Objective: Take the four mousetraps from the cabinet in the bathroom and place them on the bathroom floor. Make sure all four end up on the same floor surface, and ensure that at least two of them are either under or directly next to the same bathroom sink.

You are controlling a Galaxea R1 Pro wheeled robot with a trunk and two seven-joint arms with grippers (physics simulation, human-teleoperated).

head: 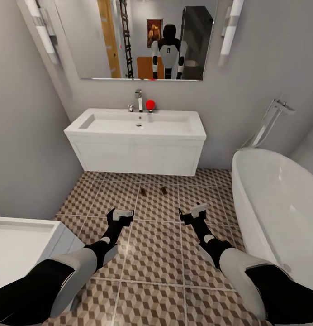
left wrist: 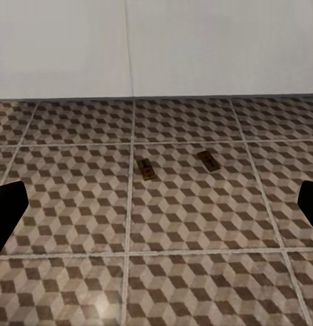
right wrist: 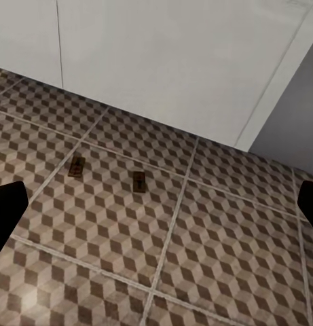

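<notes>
Two small tan mousetraps lie on the cube-patterned bathroom floor [head: 156, 235] just in front of the white wall-hung sink [head: 137, 136]: one [head: 143, 191] to the left, one [head: 163, 190] to the right. The left wrist view shows them side by side [left wrist: 147, 168] [left wrist: 208, 160], as does the right wrist view [right wrist: 77, 166] [right wrist: 138, 180]. My left gripper [head: 122, 214] and right gripper [head: 193, 213] hover high over the tiles, nearer to me than the traps, both open and holding nothing. The cabinet is out of view.
A white bathtub [head: 278, 213] with a chrome floor tap [head: 269, 117] fills the right side. A small white unit [head: 21, 246] stands at my near left. Grey walls close in on the left and behind the sink; a mirror [head: 138, 38] hangs above it.
</notes>
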